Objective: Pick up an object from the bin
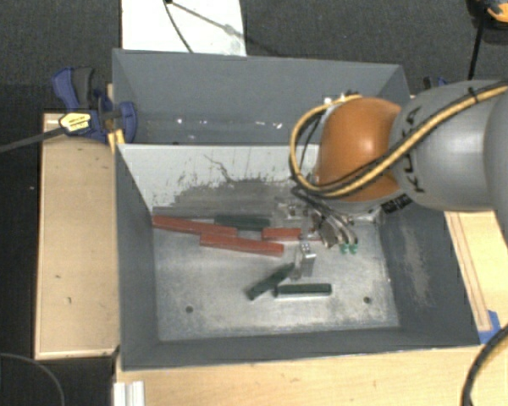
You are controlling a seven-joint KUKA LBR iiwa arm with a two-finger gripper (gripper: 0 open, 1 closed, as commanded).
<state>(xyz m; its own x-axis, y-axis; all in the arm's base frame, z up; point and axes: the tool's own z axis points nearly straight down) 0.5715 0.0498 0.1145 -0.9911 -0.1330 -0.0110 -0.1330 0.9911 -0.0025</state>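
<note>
**Gripper hanging over two green sticks**

The gripper (307,260) is hanging low over the floor of the bin (195,315), right of centre. Whether it is open or closed cannot be told. Just below it, towards the front, two dark green sticks are lying end to end and touching: a tilted stick (267,284) and a level stick (306,289). Behind, to the left, what look like three red-brown sticks (237,244) are lying bunched with a third green stick (242,221).

We note dark block lettering (409,176) on the grey arm link (466,155), just right of the orange cover (356,146). A cable (364,184) crosses it, and we cannot read it with certainty. We find nothing else legible.
</note>
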